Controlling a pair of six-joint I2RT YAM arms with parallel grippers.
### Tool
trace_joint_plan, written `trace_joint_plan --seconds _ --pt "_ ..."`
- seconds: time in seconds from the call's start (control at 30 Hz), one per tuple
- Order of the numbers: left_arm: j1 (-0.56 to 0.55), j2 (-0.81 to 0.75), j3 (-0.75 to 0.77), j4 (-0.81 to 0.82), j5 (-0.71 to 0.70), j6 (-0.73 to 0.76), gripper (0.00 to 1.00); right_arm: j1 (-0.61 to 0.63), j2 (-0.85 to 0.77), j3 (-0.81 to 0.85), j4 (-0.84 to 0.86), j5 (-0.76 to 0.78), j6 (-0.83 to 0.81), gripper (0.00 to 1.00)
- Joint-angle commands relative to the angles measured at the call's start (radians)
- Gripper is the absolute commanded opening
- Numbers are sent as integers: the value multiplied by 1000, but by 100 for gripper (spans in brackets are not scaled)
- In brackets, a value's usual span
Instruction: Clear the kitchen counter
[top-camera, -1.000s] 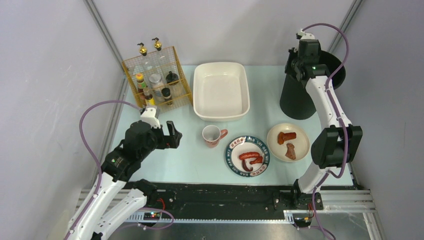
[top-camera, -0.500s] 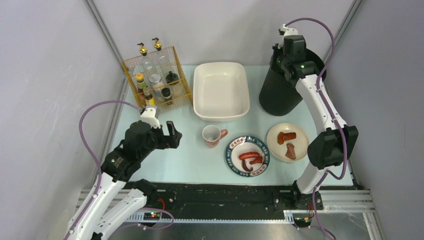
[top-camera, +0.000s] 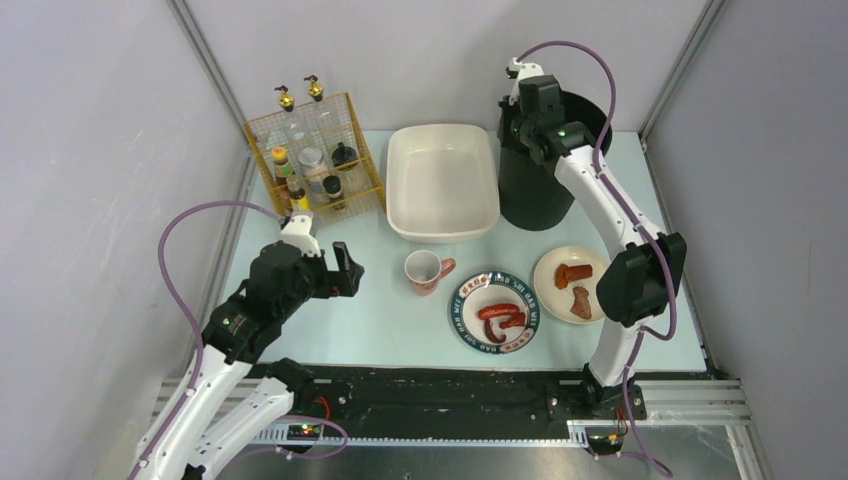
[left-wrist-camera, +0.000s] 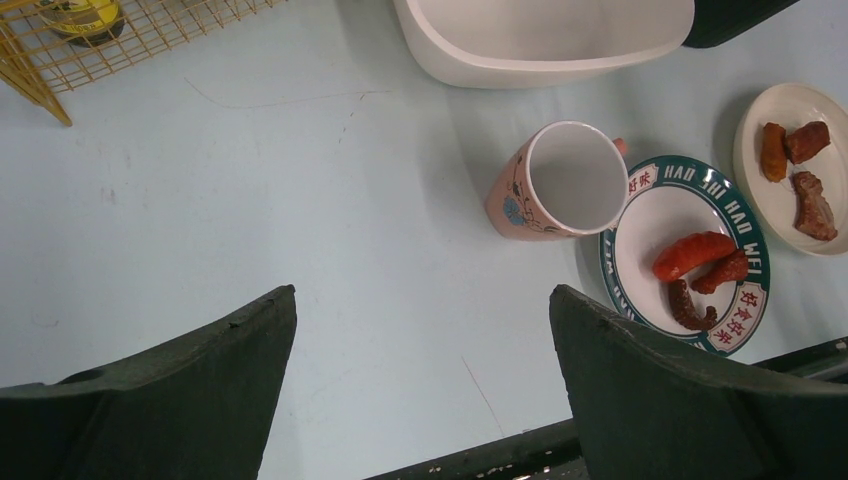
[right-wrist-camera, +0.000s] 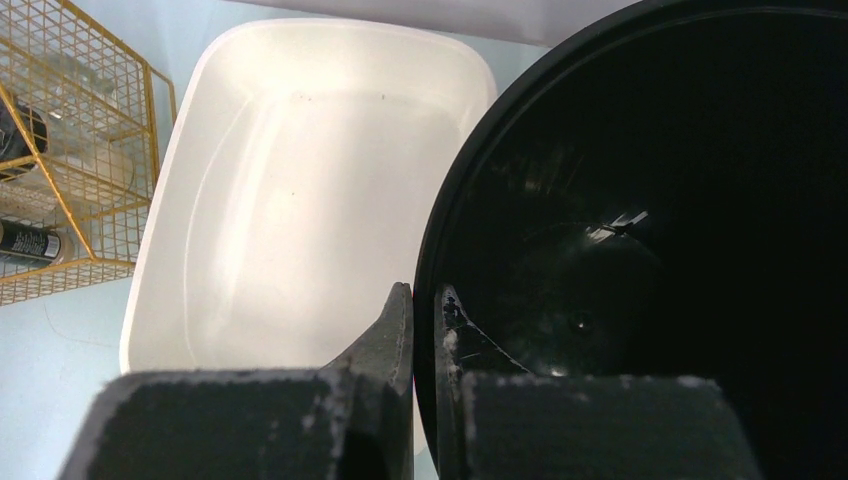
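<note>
Kitchen counter (top-camera: 380, 320): mint-blue top inside grey rails, seen from above.
Left gripper (left-wrist-camera: 422, 295), 8 o'clock: jaws spread wide, released, above the counter.
Wire rack (top-camera: 315, 150), 10 o'clock.
White basin (top-camera: 442, 180), 12 o'clock.
Pink mug (top-camera: 425, 270), centre.
Right gripper (right-wrist-camera: 425, 295), 1 o'clock: clenched on the rim of the black bin (top-camera: 540, 190).

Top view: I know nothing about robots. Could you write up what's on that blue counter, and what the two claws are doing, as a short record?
Surface: kitchen counter, pale blue
Back row: yellow wire rack of bottles, white basin, black bin
Front row: pink mug, green-rimmed plate with sausages, cream plate with meat pieces
Left gripper: open, holding nothing, above bare counter left of the mug
Right gripper: shut on the black bin's rim
</note>
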Motion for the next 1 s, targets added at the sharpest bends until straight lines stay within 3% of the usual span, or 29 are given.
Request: trace_joint_plan --seconds 0.0,0.1,0.17,0.33,0.4,0.67,0.7,0.77,0.97 --pt "-3 -7 0 8 -19 -3 100 19 13 56 50 -20 25 0" --pt "-4 -7 0 8 -17 -3 100 29 13 53 49 -28 34 1" --pt "-3 -6 0 8 -18 -2 100 32 7 53 50 -24 37 13" --pt "-3 -6 0 8 -16 -3 100 35 -28 43 47 1 51 57" --pt "-3 -6 0 8 -15 -3 100 35 -53 32 44 12 49 66" --pt "-4 -10 1 7 -8 -1 100 -25 -271 -119 65 34 120 76" --pt "-3 -12 0 8 -8 -1 100 -35 -298 -167 71 36 149 90" --pt "-4 -13 0 8 -5 -1 100 -70 -370 -230 80 25 195 98" --pt "-3 -14 1 8 3 1 100 -226 -557 -349 -36 -126 320 99"
